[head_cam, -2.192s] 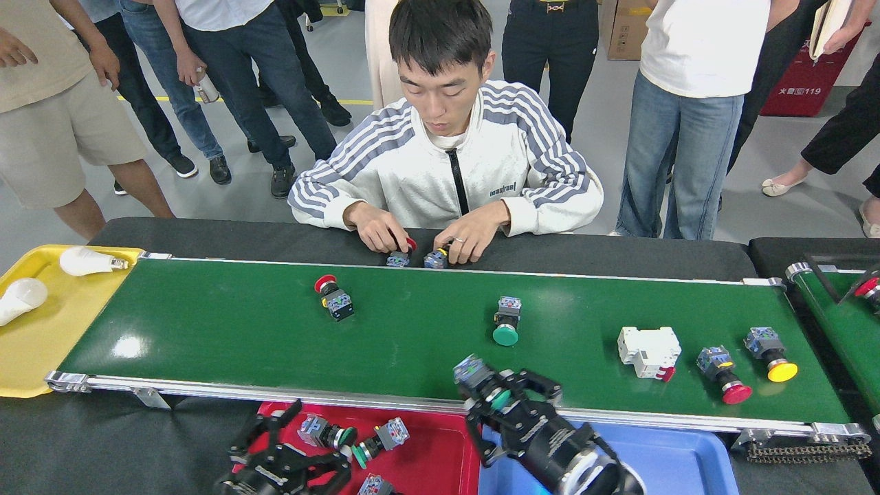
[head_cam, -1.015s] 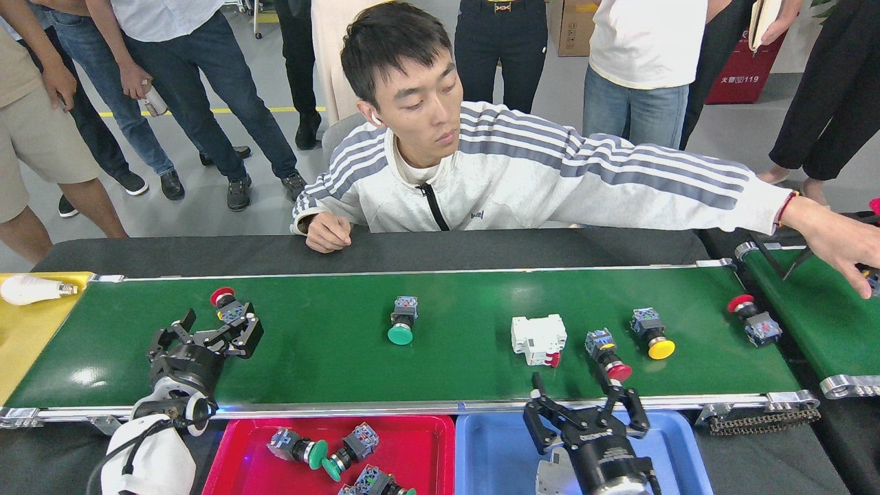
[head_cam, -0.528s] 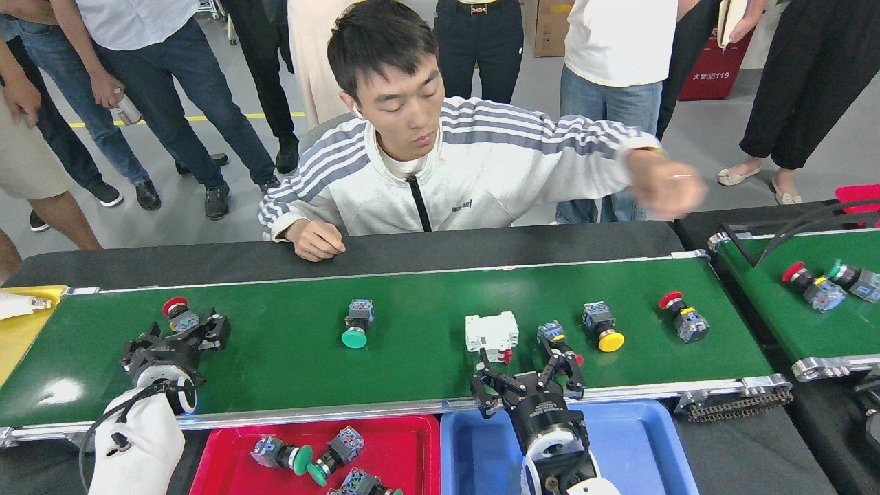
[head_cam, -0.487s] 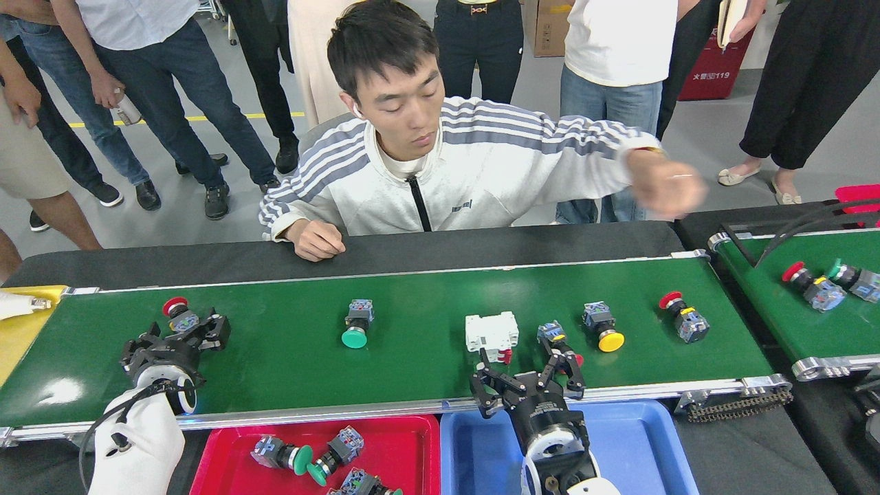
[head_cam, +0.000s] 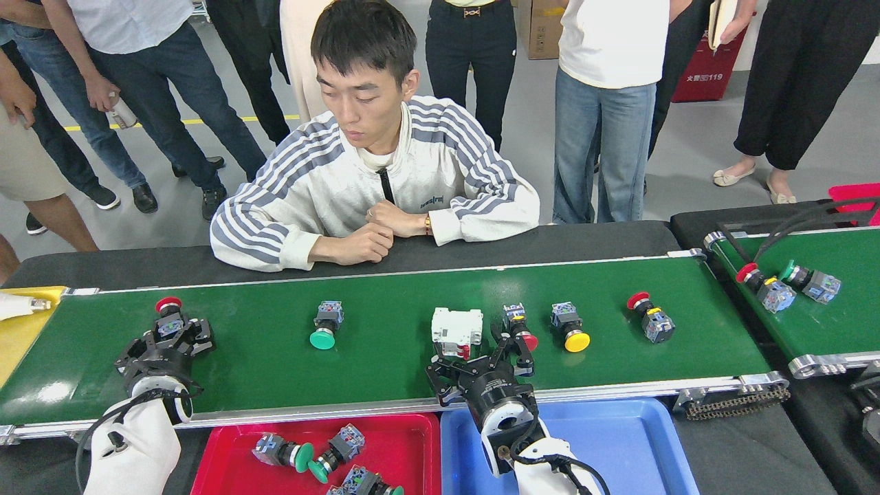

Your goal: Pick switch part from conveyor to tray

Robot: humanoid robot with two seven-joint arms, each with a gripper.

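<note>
Red-capped switch [head_cam: 170,317] at 9 o'clock end of green conveyor [head_cam: 385,364], left gripper [head_cam: 168,337] closed around its body, right gripper [head_cam: 481,357] spread wide beside white breaker [head_cam: 456,330] and another red switch [head_cam: 517,326], red tray [head_cam: 227,450] at 6 o'clock holding green switches [head_cam: 313,454]

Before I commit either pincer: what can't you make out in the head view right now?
- Left pincer: its own fingers hide whether it grips the red button switch.
- Right pincer: contact with the second red switch unclear.
- Red tray: cut off by the bottom edge.
</note>
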